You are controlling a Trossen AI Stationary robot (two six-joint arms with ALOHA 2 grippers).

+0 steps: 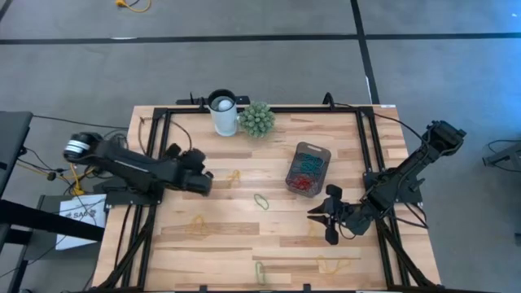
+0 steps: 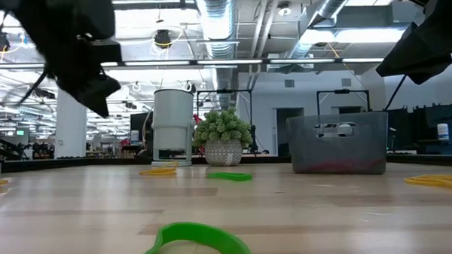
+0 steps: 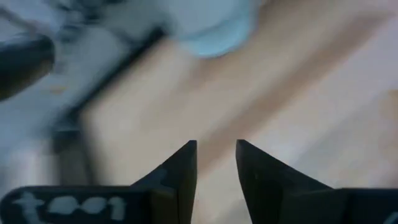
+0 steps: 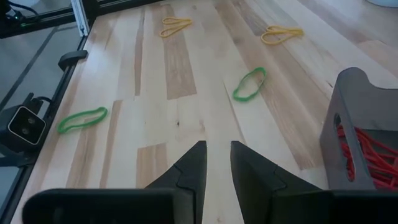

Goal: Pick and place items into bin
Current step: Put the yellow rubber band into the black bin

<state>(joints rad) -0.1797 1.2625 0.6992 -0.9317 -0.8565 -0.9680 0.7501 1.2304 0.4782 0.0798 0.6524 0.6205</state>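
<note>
The translucent grey bin (image 1: 308,169) stands right of the table's middle with red and blue-grey rubber bands inside; it also shows in the low view (image 2: 338,143) and the right wrist view (image 4: 364,137). Loose bands lie flat on the wood: a green one (image 1: 261,201) (image 4: 249,84), a yellow one (image 1: 234,175), another yellow one (image 1: 198,221), a green one at the near edge (image 1: 260,273) (image 2: 192,241) and a yellow one (image 1: 334,264). My left gripper (image 1: 203,181) (image 3: 216,155) hovers over the left half, open by a narrow gap and empty. My right gripper (image 1: 321,216) (image 4: 218,152) hangs near the bin's near side, narrowly open and empty.
A white cup (image 1: 223,112) and a green spiky plant ball (image 1: 256,119) stand at the far edge. A black frame (image 1: 155,163) runs along the table's sides, with cables beside it. Bare wood lies between the two grippers around the green band.
</note>
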